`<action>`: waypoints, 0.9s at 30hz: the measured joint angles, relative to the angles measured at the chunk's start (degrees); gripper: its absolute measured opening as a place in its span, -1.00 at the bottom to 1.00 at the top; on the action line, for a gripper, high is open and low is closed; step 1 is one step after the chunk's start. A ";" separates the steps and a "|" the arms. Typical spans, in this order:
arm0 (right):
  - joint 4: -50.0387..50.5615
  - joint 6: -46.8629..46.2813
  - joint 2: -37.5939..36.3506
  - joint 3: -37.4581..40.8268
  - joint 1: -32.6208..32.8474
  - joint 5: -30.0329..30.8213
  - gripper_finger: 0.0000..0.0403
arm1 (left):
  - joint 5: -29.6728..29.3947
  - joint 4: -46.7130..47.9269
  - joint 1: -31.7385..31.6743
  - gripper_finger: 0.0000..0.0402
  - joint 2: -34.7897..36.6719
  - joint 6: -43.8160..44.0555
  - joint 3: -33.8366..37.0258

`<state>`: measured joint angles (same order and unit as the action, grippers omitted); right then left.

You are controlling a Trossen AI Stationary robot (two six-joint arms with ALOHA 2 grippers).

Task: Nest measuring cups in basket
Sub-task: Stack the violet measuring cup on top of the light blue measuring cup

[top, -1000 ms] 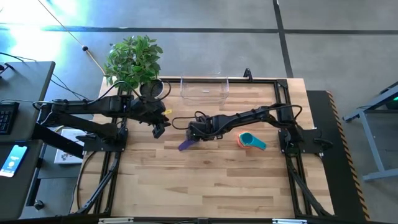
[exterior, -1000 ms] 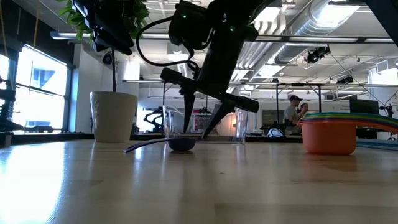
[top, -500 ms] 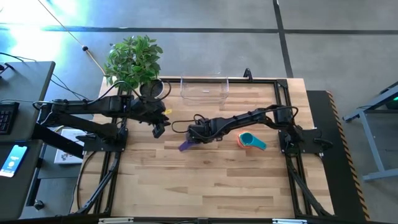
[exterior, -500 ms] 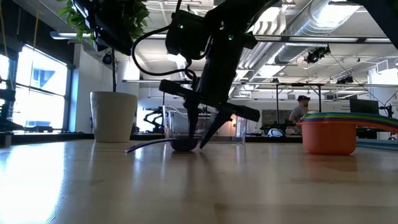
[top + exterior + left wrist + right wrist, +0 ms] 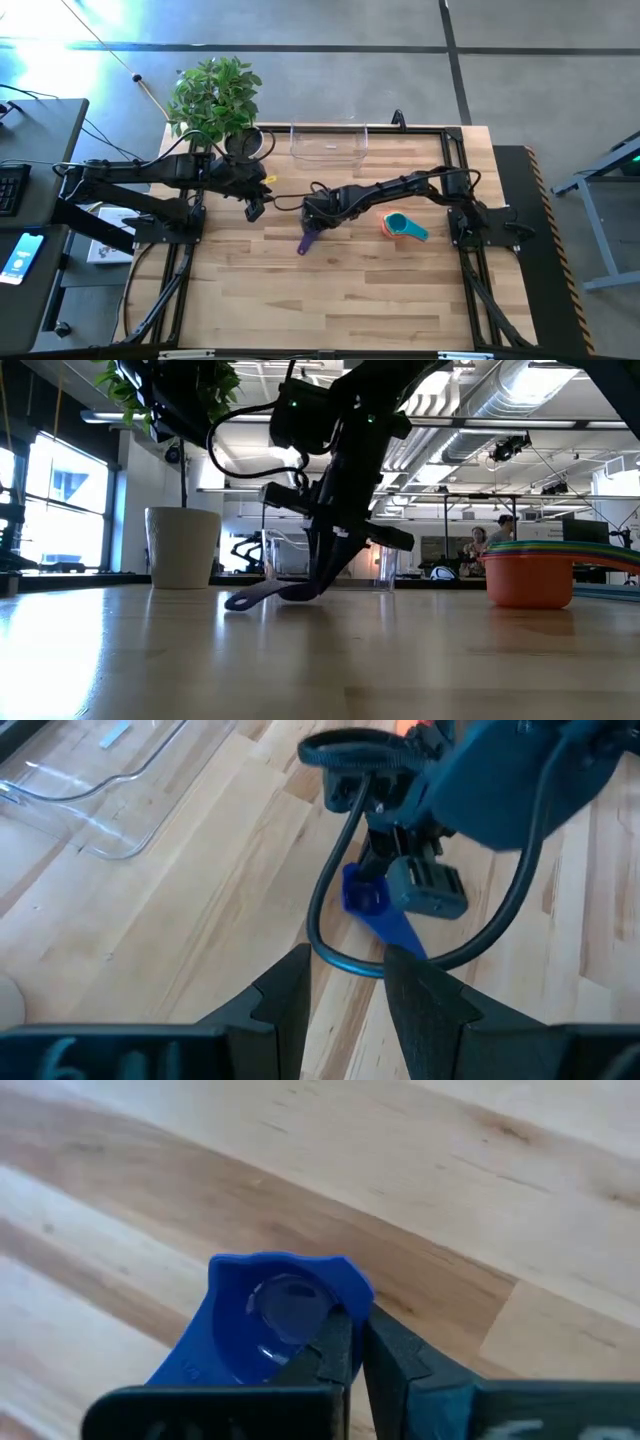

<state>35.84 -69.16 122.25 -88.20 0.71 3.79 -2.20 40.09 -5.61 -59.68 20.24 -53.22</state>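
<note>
- Right hand [image 5: 314, 222] is closed on the rim of the purple cup [image 5: 306, 238], fingers pinching one wall edge; a rim pinch probably suits a bowl this small and shallow.
- Cup sits on the counter [image 5: 330, 300] well short of the basket [image 5: 328, 145], in front of it, tilted up at the gripped side with the handle tip touching wood.
- Long axis runs from bowl to handle; handle points away from the basket, toward the front counter edge.
- Stacked cups [image 5: 404, 227] lie outside the basket, to its right and forward.
- Left hand [image 5: 254, 208] hovers left of the basket, holding nothing, fingers a narrow gap apart.
</note>
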 joint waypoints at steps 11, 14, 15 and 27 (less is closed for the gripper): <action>6.55 20.23 -6.50 -0.04 -1.81 -3.98 -0.99 | 0.00 0.24 0.01 -0.42 0.02 0.06 -0.01; 9.05 25.33 -9.56 -0.13 -2.50 -4.51 -0.99 | 0.00 0.17 0.02 -0.42 0.00 0.10 -0.01; 10.25 26.91 -10.52 -0.13 -2.79 -4.48 -0.99 | 0.00 0.16 0.02 -0.42 0.02 0.12 -0.01; 26.32 56.32 -21.02 -0.13 -8.68 -8.48 -1.00 | 0.00 0.01 0.00 -0.42 0.00 2.76 -0.01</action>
<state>62.17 -12.84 101.23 -88.33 -7.97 -4.69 -2.20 40.09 -5.61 -59.68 23.00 -53.23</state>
